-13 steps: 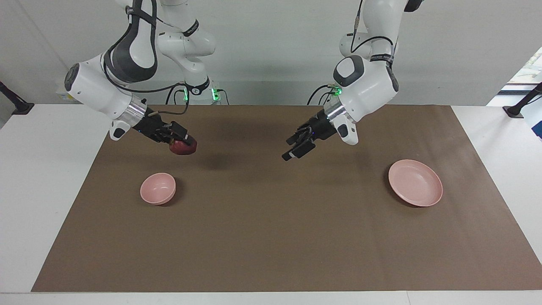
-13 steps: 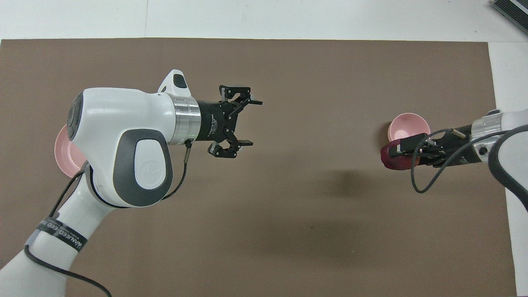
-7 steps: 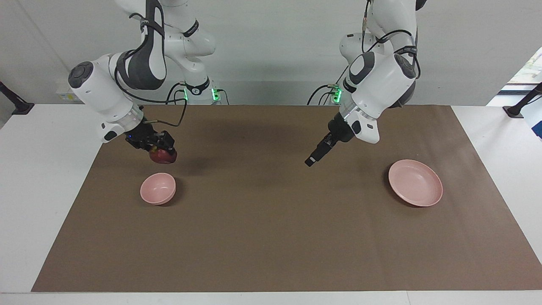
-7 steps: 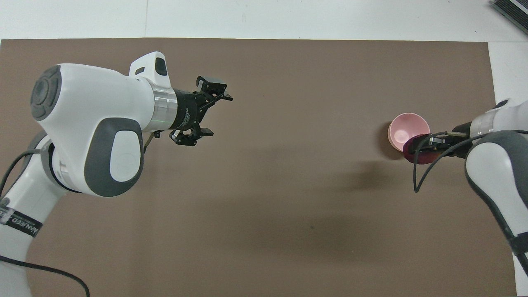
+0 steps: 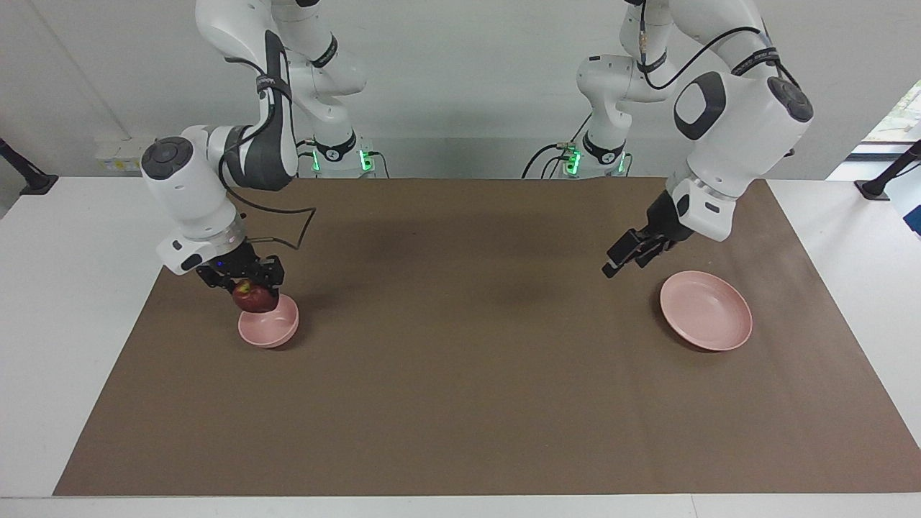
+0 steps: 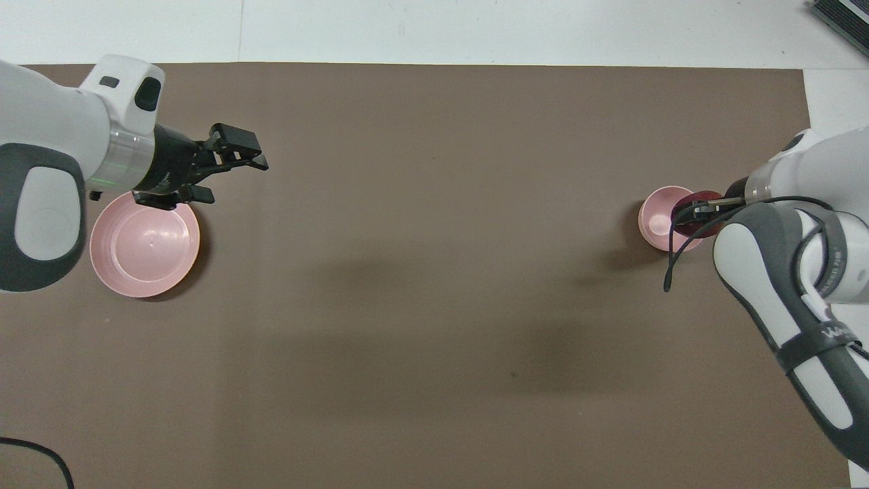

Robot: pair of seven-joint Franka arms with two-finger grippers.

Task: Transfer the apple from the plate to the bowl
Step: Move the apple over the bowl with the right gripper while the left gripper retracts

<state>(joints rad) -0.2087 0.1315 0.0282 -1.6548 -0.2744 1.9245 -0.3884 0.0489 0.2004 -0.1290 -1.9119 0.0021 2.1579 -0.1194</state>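
Observation:
My right gripper (image 5: 252,286) is shut on the small dark red apple (image 5: 255,298), which hangs low over the small deep pink bowl (image 5: 270,332). From overhead the apple (image 6: 692,216) covers the edge of the bowl (image 6: 653,219) toward the right arm's end. I cannot tell whether the apple touches the bowl. The wide pink plate (image 5: 709,313) lies bare at the left arm's end. My left gripper (image 5: 624,257) hangs open and holds nothing, over the mat just beside the plate (image 6: 144,244).
A brown mat (image 5: 460,403) covers most of the white table (image 5: 65,302). The two dishes and the apple are the only things on or over it. Both arm bases stand at the robots' edge of the table.
My right gripper carried the apple down and over to the bowl. My left arm swung back from over the middle of the mat toward the plate, its gripper still open.

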